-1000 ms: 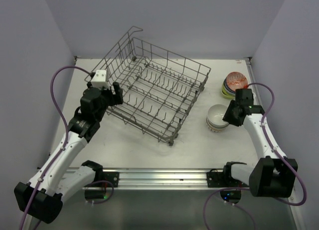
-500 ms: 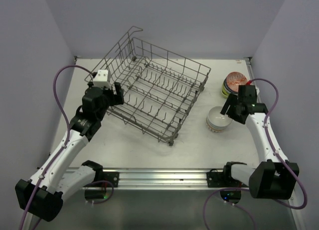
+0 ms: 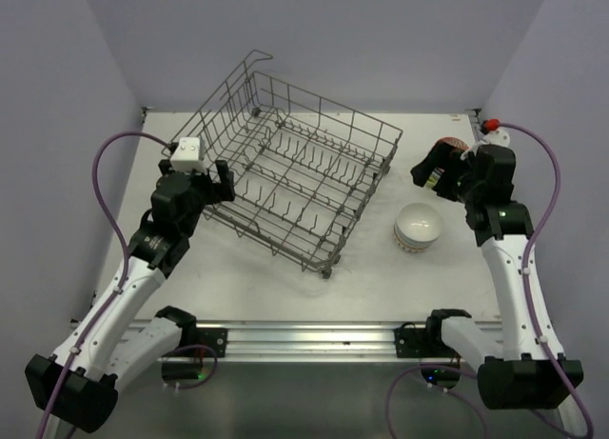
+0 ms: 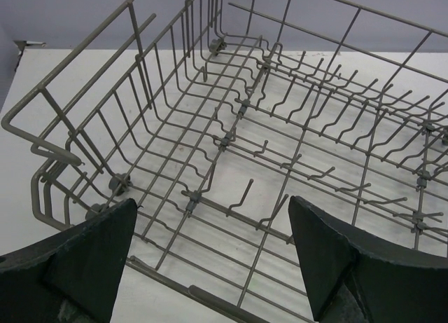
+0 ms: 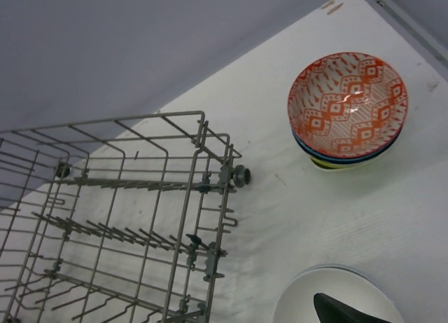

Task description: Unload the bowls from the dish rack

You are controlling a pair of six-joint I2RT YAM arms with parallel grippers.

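Note:
The grey wire dish rack (image 3: 295, 187) stands in the middle of the table with no bowl showing in it; its tines (image 4: 280, 127) fill the left wrist view. My left gripper (image 3: 215, 186) is open at the rack's left side, its fingers (image 4: 77, 267) either side of the rim wire without touching it. My right gripper (image 3: 428, 170) hangs open above the table, holding nothing. A white bowl (image 3: 417, 227) sits on another bowl below it, with one fingertip (image 5: 350, 311) over it. A red-patterned bowl (image 5: 348, 104) tops a stack of blue and lime bowls at the back right.
A metal rail (image 3: 304, 336) carrying both arm bases runs along the near edge. Lavender-grey walls close in the back and both sides. Purple cables loop off each arm. Bare white table (image 3: 285, 287) lies between the rack and the rail.
My right gripper has opened off the white bowl, risen and swung back toward the red-patterned bowl. My left gripper has opened wider at the rack's side. The rack has not moved.

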